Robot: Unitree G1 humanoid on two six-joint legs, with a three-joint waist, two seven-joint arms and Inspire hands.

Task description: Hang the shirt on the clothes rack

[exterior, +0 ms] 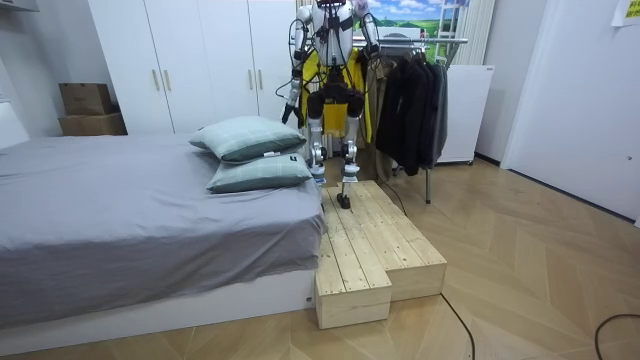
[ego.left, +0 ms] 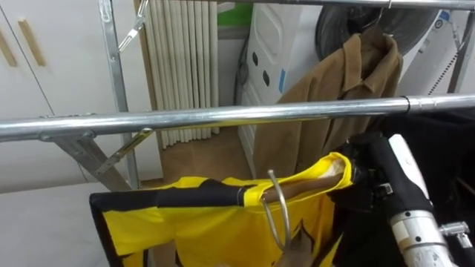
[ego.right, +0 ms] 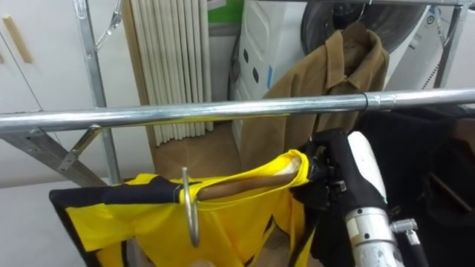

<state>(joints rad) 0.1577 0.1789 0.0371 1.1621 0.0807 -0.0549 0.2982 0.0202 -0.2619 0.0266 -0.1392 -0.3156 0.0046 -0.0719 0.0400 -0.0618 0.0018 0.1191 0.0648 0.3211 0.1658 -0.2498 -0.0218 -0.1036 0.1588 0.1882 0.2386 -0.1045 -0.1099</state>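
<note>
Our right hand (ego.left: 362, 172) is clamped on the shoulder end of a yellow-and-black fabric shirt (ego.left: 215, 231), dark fingers curled round the cloth. The shirt is bright yellow with a black band along its top edge and is draped over a wooden hanger with a silver metal hook (ego.left: 278, 213). We hold it in the air just below the silver metal rail (ego.left: 185, 119) of the clothes rack, the hook apart from the rail and tilted. Beyond, a brown collared jacket (ego.left: 349, 89) hangs from a farther rail, and dark clothes (exterior: 410, 100) hang to its right. Our left hand (exterior: 288, 113) hangs low at our side. We stand on a pale wooden plank platform (exterior: 375, 245) facing the rack.
</note>
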